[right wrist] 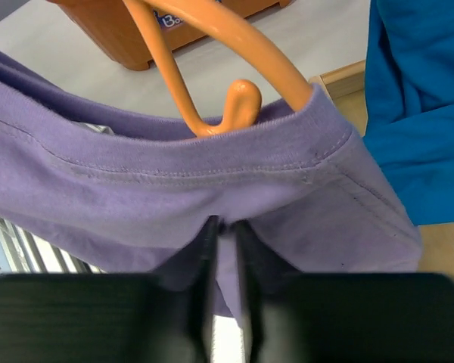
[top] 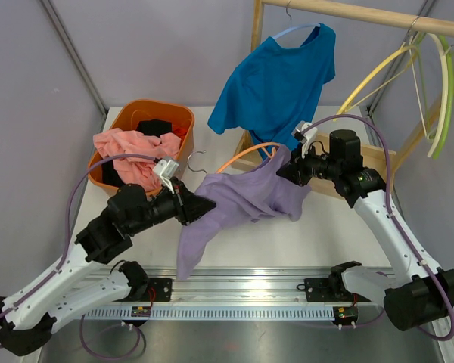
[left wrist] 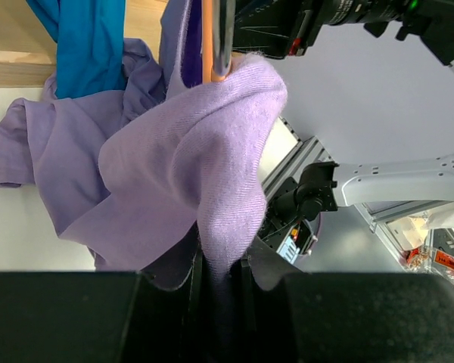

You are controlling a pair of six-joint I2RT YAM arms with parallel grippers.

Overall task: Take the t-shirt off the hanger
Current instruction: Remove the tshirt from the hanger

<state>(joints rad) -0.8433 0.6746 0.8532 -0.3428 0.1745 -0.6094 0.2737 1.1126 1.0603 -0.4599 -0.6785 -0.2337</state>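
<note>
– Garment first: where was the lavender knit t-shirt (top: 242,198)?

– It hung above the white counter (top: 310,234), stretched between the two arms near the middle, with a long fold drooping toward the near edge. It was on the orange plastic hanger (top: 246,153). In the right wrist view, one orange arm ran into a stitched opening of the shirt, and a rounded orange end poked out just above the band.

– How did the left end effector (top: 203,206) stand?

– It was pressed together on a bunch of the lavender cloth at the shirt's left side. Its wrist view showed the fabric rising straight out of its grip.

– And the right end effector (top: 284,169)?

– It pinched the shirt too, at the right end, just below that stitched band. Its fingers (right wrist: 205,257) were nearly touching, with cloth between them.

– Where did the hanger's thin metal hook (top: 197,157) point?

– To the left, toward the orange plastic bin (top: 175,113) at the far left of the counter. A pink cloth (top: 129,145) and a black cloth (top: 155,127) lay in that bin.

– What was behind the shirt?

– A blue t-shirt (top: 276,83) hung on a pale blue hanger (top: 291,30) from the wooden rail (top: 363,15) at the far right, just beyond the lavender one. Several yellow-green hangers (top: 437,91) hung farther right on the same rail.
</note>
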